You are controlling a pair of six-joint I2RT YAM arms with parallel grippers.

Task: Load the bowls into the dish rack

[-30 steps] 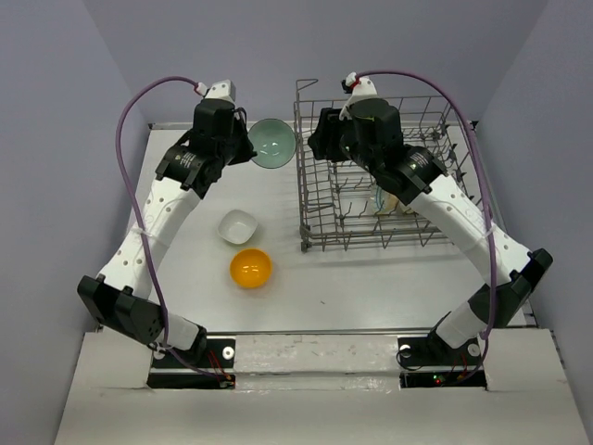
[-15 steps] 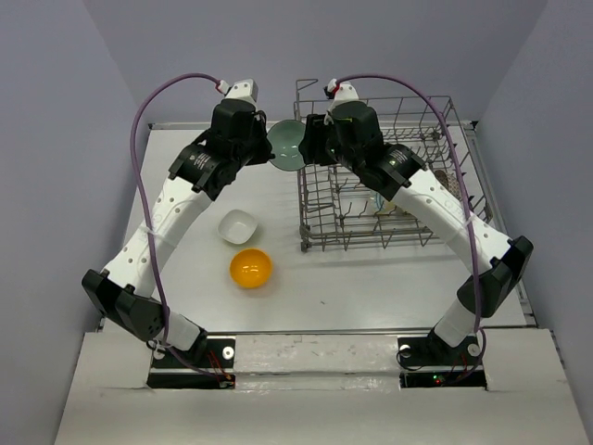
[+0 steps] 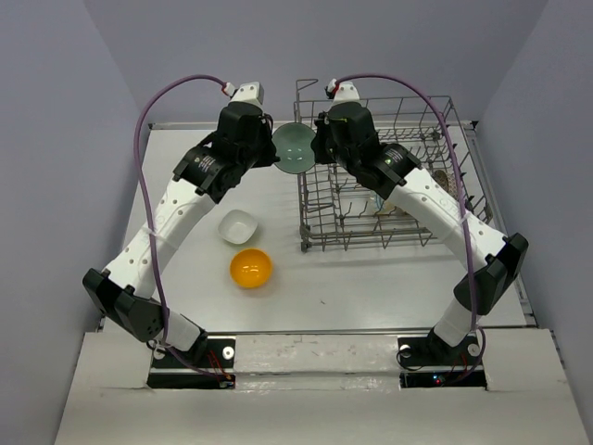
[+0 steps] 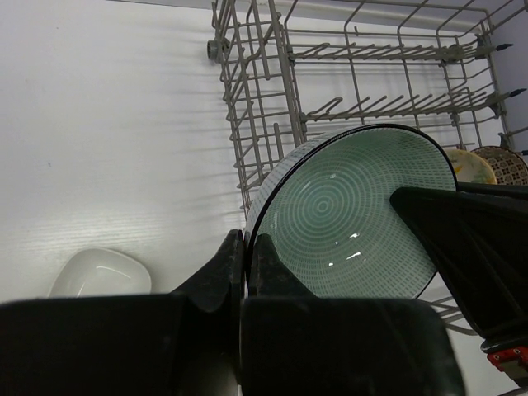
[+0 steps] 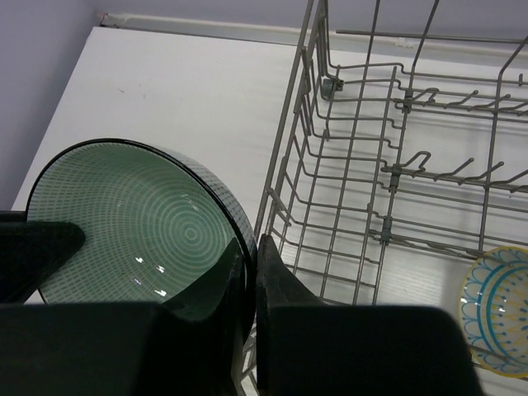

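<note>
Pale teal bowl (image 3: 295, 148): round, glossy glaze, fine concentric rings inside, dark thin rim, chequered pattern on the outer wall; tilted on edge with the inside facing the top camera
Position of pale teal bowl: off the table (image 3: 371, 287), held up between the two wrists, just beside the far-left corner of the dish rack (image 3: 366, 239)
Dish rack: grey metal wire, rectangular, tall sides, rows of upright tines; stands on the right half of the table
Left gripper (image 4: 246, 243): black fingers nearly together, the bowl's rim pinched between them, one finger inside and one outside; grips the bowl's left edge as the top view shows it
Right gripper (image 5: 250, 247): same narrow gap, fingers clamped across the opposite stretch of rim, one pad on the glazed inside and one on the outer wall
White squarish bowl (image 3: 238, 225): smooth, rounded corners, upright on the table left of the rack, well apart from both grippers
Orange-yellow bowl (image 3: 251, 268): round, shiny, upright, just nearer than the white one, not touching it
Blue-rimmed bowl (image 5: 495, 309): yellow centre with blue rings, lying inside the rack towards its right side, partly cut off in the right wrist view
Table: white, matt, faint grain
</note>
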